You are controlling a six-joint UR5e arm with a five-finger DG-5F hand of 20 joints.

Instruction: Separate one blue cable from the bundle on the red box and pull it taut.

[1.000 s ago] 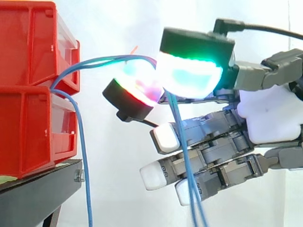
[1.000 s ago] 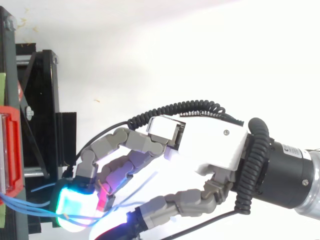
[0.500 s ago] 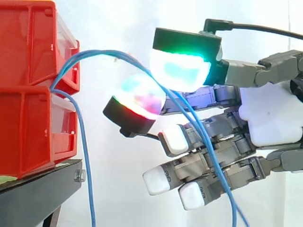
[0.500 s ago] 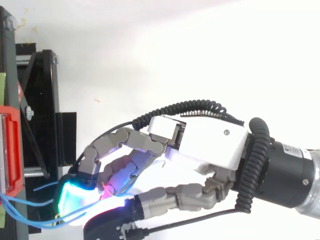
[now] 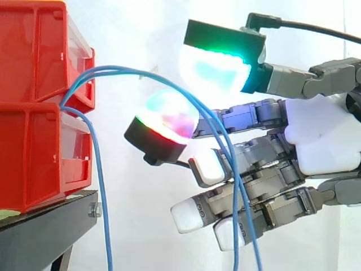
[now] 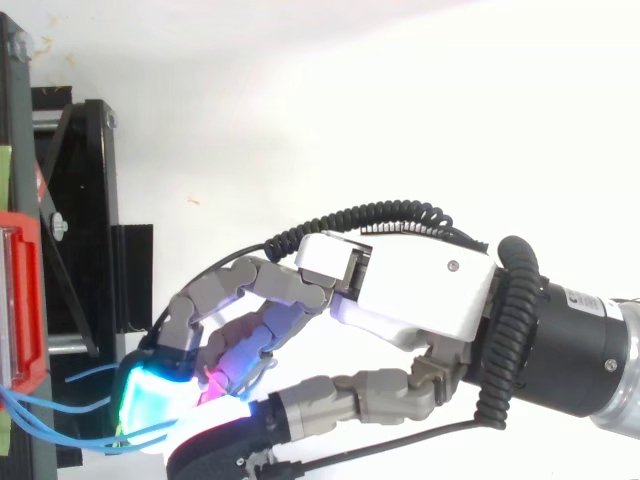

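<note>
Two thin blue cables [image 5: 135, 70] arc out from the stacked red bins [image 5: 34, 113], rise over a hump and drop down in front of my hand [image 5: 321, 141]. They run through the gap between a green-glowing pad [image 5: 217, 70] above and a red-green pad [image 5: 166, 116] below. The two pads stand apart and do not clamp the cables. A third blue cable [image 5: 100, 186] hangs straight down beside the bins. From above, the cables [image 6: 60, 440] span from the bin edge to the glowing pads of the hand [image 6: 410, 295].
The red bins rest on a black stand [image 5: 45, 231], whose frame [image 6: 75, 200] runs along the left edge of the top view. A white curtain backs the scene.
The two glowing pads, pressed together on the cables a second ago, have parted. The upper pad has lifted. The cables now hang loosely down across the fingers.
</note>
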